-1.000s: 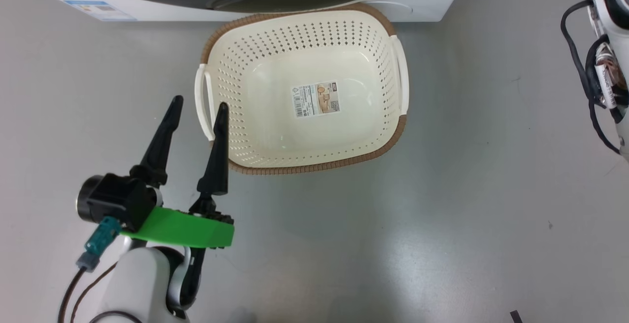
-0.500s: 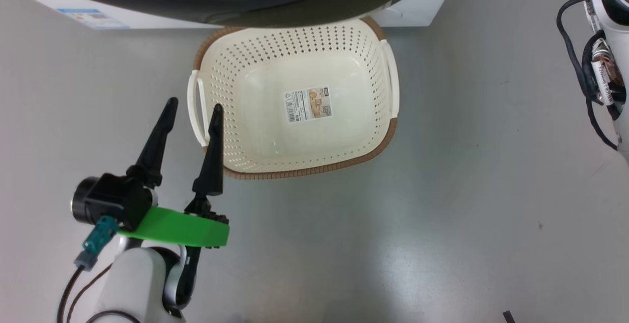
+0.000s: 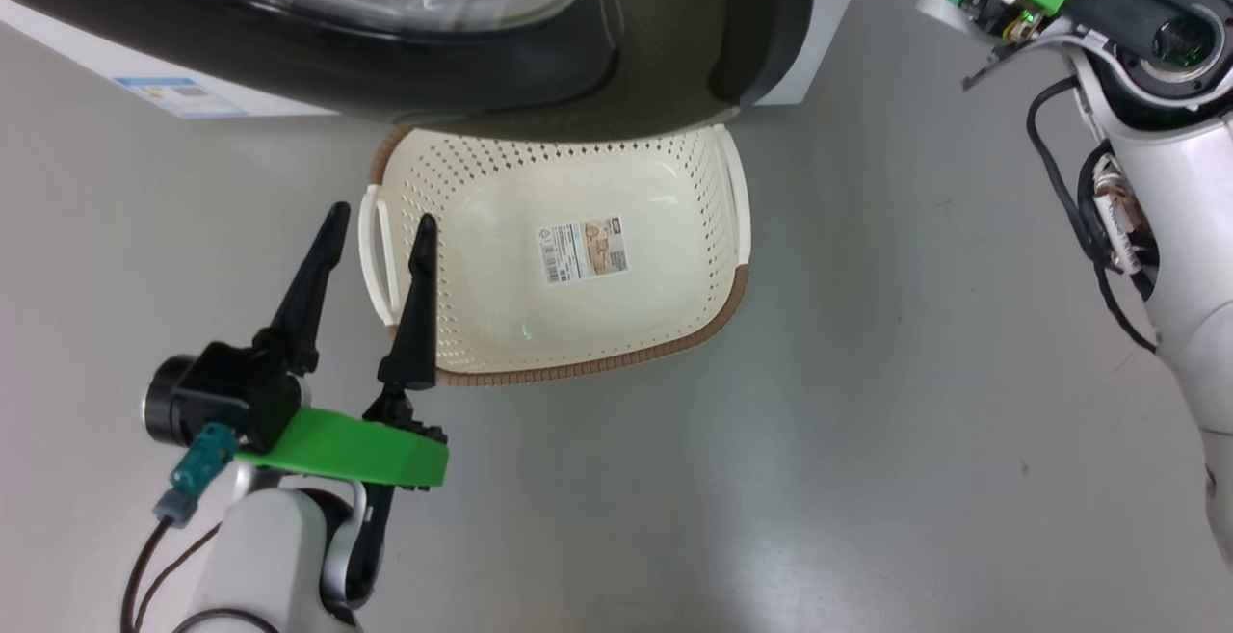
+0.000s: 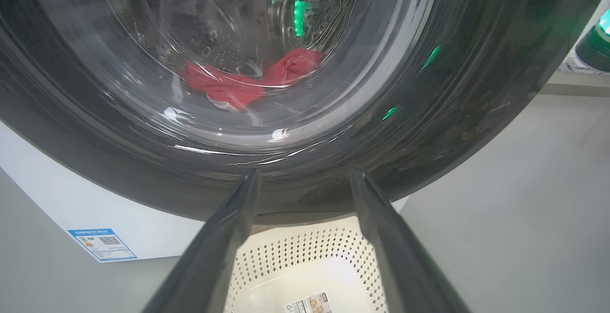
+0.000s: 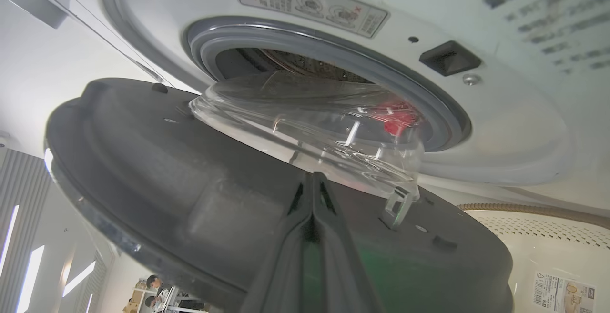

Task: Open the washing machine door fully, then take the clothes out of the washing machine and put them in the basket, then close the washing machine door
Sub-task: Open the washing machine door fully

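Black left end effector (image 3: 380,216) fully spread beside basket (image 3: 597,363).

The washing machine door (image 3: 289,74) hides the far rim of the basket (image 3: 501,315) and blurs the clothes (image 4: 224,86) behind it.

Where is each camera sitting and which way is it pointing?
Head view: up high, looking down at the basket and the washing machine door; open left gripper and right arm show.
Left wrist view: low, facing the door's glass, clothes behind it; own fingers.
Right wrist view: by the door's inner side, facing the washing machine; shut right gripper.
All share door and basket.
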Available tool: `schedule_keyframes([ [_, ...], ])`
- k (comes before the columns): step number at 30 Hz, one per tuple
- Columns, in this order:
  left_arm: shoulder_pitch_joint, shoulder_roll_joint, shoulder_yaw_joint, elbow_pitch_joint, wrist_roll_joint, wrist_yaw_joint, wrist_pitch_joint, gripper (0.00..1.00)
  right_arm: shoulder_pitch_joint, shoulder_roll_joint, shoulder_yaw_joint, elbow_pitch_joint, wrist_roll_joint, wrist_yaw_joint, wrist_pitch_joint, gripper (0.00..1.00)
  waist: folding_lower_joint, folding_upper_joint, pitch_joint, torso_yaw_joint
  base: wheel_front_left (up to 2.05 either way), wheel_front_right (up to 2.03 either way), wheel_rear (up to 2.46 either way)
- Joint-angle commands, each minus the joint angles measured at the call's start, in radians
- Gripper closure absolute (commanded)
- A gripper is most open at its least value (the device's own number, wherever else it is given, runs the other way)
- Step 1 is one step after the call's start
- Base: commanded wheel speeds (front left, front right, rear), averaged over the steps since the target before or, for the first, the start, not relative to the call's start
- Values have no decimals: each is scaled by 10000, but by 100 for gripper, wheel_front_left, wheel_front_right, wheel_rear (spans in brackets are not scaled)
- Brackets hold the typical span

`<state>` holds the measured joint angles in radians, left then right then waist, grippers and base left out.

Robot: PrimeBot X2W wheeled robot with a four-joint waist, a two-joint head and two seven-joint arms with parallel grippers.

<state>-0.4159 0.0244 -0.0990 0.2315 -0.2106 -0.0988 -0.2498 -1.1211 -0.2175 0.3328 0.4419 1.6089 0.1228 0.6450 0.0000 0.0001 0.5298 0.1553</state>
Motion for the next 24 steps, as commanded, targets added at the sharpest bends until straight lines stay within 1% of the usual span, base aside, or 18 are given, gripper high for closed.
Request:
schedule_keyframes([
  [1,29,258,315,-158,34,-73,-120,0,279,292,-14,-411,28,79,106,100,0,-1,-204,-51,0,0,0],
  [12,129,258,267,-125,-288,-103,-120,0,900,384,104,-294,-198,79,352,100,0,-1,-609,-77,0,0,0],
  [15,143,258,276,-117,-323,-89,-120,0,923,446,97,-257,-247,79,320,100,0,-1,-652,-78,0,0,0],
  [18,140,258,305,-139,-343,-80,-120,0,919,498,29,-268,-401,79,22,100,0,-1,-683,-107,0,0,0],
  [19,139,258,313,-157,-353,-78,-120,0,913,507,-12,-249,-492,79,-171,86,0,-1,-697,-123,0,0,0],
  [20,143,258,322,-172,-361,-75,-120,0,907,522,-40,-228,-581,79,-365,69,0,-1,-709,-144,0,0,0],
  [21,150,258,335,-180,-361,-73,-120,0,909,531,-68,-188,-674,79,-577,57,0,-1,-721,-171,0,0,0],
  [22,156,258,352,-180,-356,-71,-120,0,914,544,-102,-144,-770,79,-826,0,0,-1,-734,-205,0,0,0],
  [24,162,258,390,-175,-338,-58,-120,0,947,578,-144,-91,-874,79,-1231,0,0,-1,-757,-286,0,0,0],
])
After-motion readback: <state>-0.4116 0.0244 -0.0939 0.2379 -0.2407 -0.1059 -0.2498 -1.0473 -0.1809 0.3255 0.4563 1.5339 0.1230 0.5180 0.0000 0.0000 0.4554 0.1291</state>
